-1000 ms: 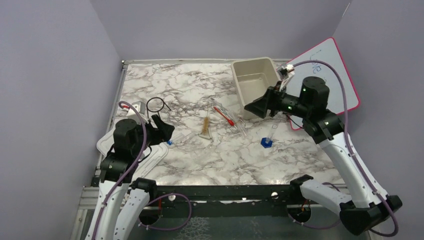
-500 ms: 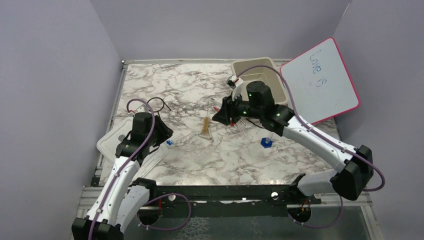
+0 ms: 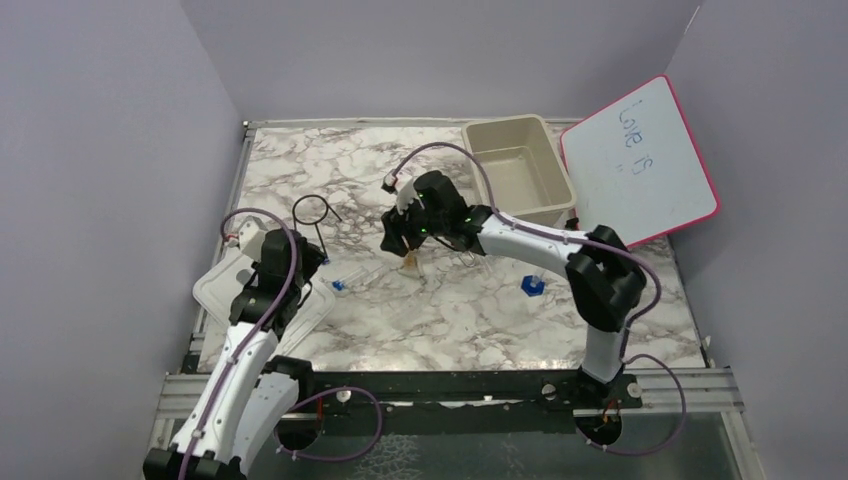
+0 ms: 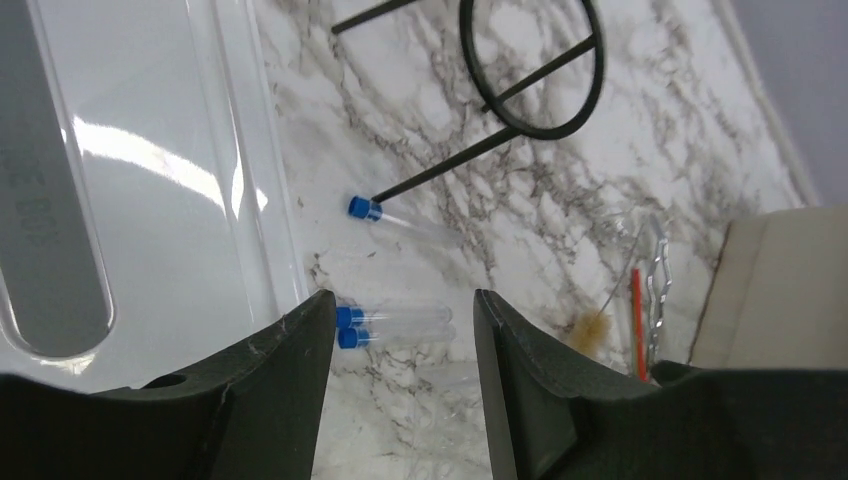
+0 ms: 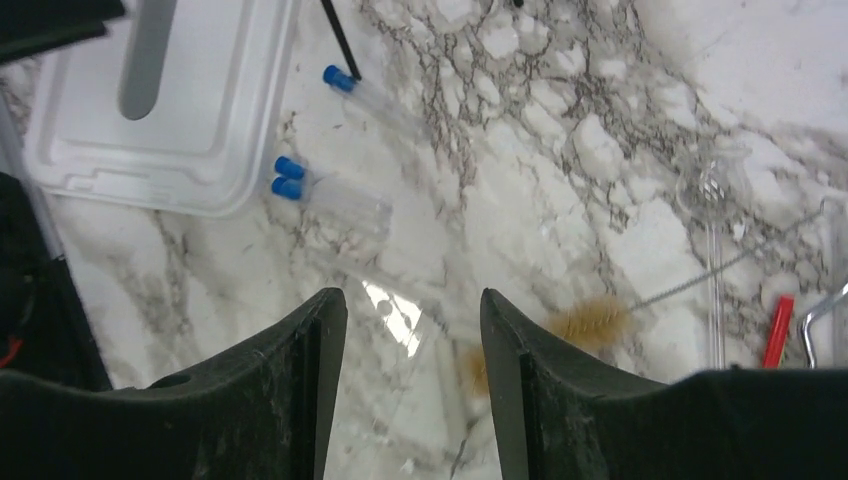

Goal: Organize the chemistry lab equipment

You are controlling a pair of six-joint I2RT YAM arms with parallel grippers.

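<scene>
Whiteboard [image 3: 640,165] scrawl: we cannot read it surely. Lid [image 4: 150,180] embossing blurred. Left tool [image 4: 402,300] gapes empty above blue-capped tubes [image 4: 405,326] on the bench [image 3: 350,160] beside lid; right tool [image 5: 413,300] likewise, near brush [image 5: 590,325].

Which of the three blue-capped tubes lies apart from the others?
The tube with its cap beside the end of the black wire ring leg; the other two lie side by side, caps together.

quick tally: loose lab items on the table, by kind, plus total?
Clear tubes with blue caps: 3
Black wire ring: 1
Tan-bristled wire brush: 1
Red-tipped dropper: 1
Metal wire clamp: 1
Blue hexagonal-based piece: 1
Total: more than 8, with the other clear glassware
</scene>
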